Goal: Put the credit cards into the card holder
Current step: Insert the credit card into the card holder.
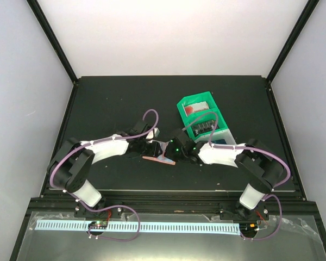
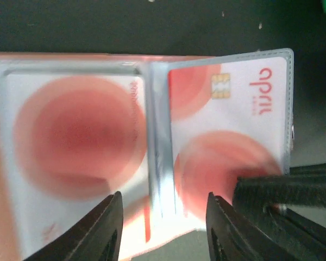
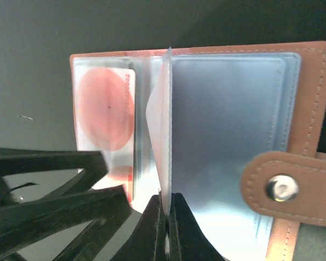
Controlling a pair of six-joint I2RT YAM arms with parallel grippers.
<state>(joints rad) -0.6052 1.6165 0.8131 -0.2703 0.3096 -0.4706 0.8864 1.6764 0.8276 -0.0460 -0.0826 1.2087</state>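
The right hand [image 3: 164,228] is clenched: its two slim black fingers meet on the lower edge of a plastic sleeve [image 3: 162,119], a thin, cloudy, see-through leaf that stands upright from the fold of the card holder [image 3: 315,109]. The left hand [image 2: 165,228] is released. Its blunt black fingers stand apart over the holder's near edge, the fold between them and nothing pinched.

The card holder lies spread open and flat, a rectangle of salmon-orange leather-like skin with pale stitching along the rim. A rounded snap tab [image 3: 282,187] with a shiny metal stud lies across one edge. Inside are glossy, blue-grey transparent pockets. One pocket holds a red-and-white card [image 3: 106,114], smooth and flat, white with soft red discs. On the other side of the fold, a second card [image 2: 228,109] of the same colours, with a gold chip and red lettering, sits in a pocket with a stitched grey border.

The holder rests on the matte black bench [image 1: 98,109], in front of the arms, between the two hands. Just beyond the right hand stands a green tray [image 1: 198,111] with a white compartment.
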